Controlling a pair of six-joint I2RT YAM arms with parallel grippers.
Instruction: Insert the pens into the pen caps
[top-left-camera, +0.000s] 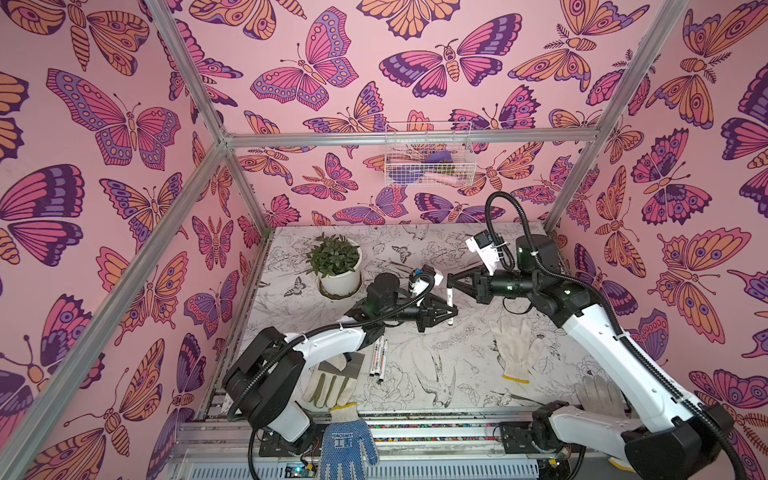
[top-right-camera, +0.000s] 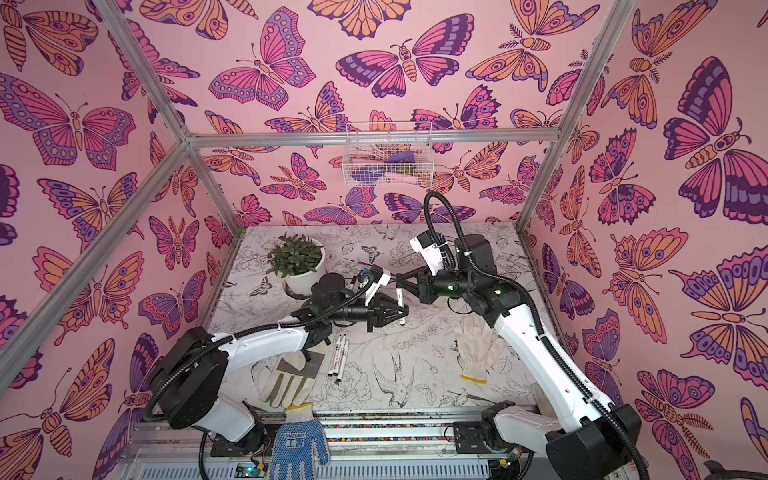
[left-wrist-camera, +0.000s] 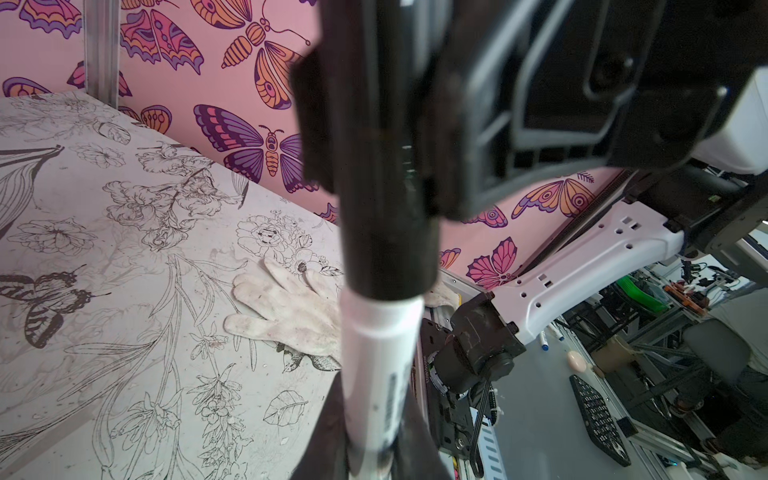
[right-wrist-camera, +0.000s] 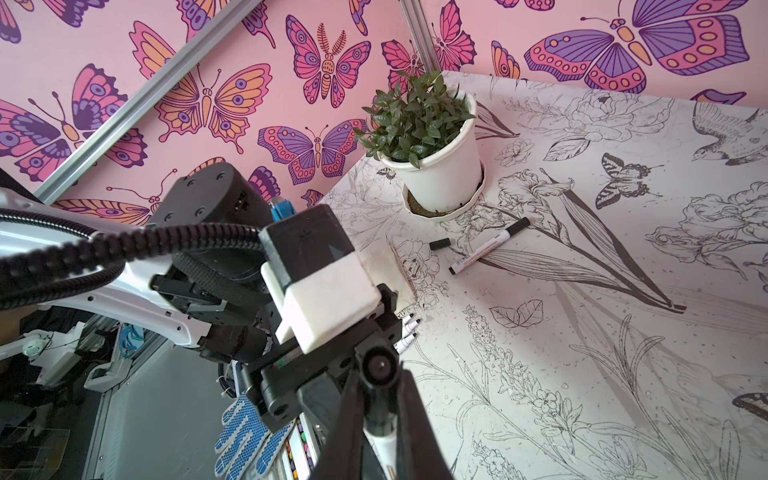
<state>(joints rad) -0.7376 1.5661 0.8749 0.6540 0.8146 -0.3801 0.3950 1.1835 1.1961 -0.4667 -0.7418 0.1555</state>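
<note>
My left gripper (top-left-camera: 451, 311) (top-right-camera: 404, 312) (left-wrist-camera: 374, 451) is shut on a white pen (top-left-camera: 449, 305) (top-right-camera: 400, 302) (left-wrist-camera: 380, 374), held nearly upright above the table's middle. A black pen cap (top-left-camera: 448, 288) (left-wrist-camera: 386, 232) (right-wrist-camera: 380, 365) sits over the pen's upper end, and my right gripper (top-left-camera: 450, 286) (top-right-camera: 398, 281) (right-wrist-camera: 380, 401) is shut on it from the right. Three more pens (top-left-camera: 378, 359) (top-right-camera: 338, 355) lie side by side beside the left arm. In the right wrist view another pen (right-wrist-camera: 490, 246) and a loose pen cap (right-wrist-camera: 439, 243) lie near the plant pot.
A potted plant (top-left-camera: 338, 266) stands at the back left. A white glove (top-left-camera: 515, 349) lies right of centre, a grey-patched glove (top-left-camera: 328, 384) at the front left, and a blue dotted glove (top-left-camera: 347, 444) over the front rail. A wire basket (top-left-camera: 428, 153) hangs on the back wall.
</note>
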